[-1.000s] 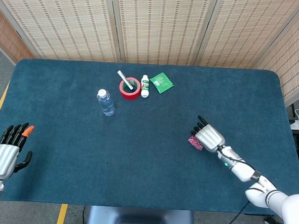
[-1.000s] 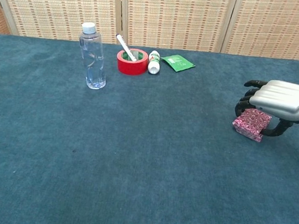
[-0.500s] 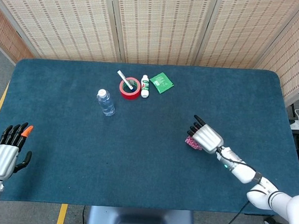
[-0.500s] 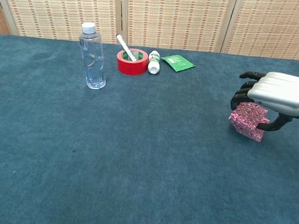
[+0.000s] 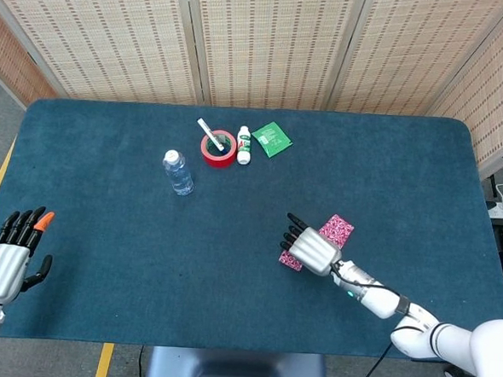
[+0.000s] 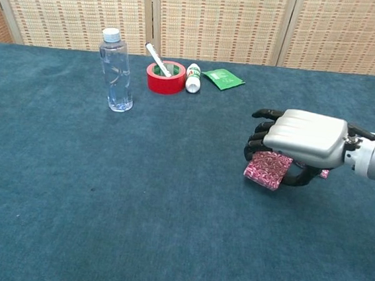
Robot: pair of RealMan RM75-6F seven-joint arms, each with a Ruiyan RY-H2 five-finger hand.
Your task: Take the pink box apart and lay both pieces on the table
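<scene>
The pink patterned box is in two pieces. One piece (image 5: 337,230) lies flat on the blue table (image 5: 104,222), just right of my right hand, and in the chest view only its edge (image 6: 322,172) peeks out behind the hand. My right hand (image 5: 310,249) (image 6: 302,137) grips the other pink piece (image 5: 291,260) (image 6: 268,169) from above, fingers curled over it, low over the cloth. My left hand (image 5: 8,255) rests at the table's front left corner, fingers apart and holding nothing; the chest view does not show it.
At the back centre stand a water bottle (image 5: 177,172) (image 6: 116,70), a red tape roll (image 5: 219,147) (image 6: 166,76) with a white pen in it, a small white bottle (image 5: 244,144) (image 6: 193,77) and a green packet (image 5: 272,138) (image 6: 223,78).
My right hand held the pink box and moved left toward the table's middle. One pink piece stayed behind on the cloth while the hand took the other along. The left hand has not moved.
</scene>
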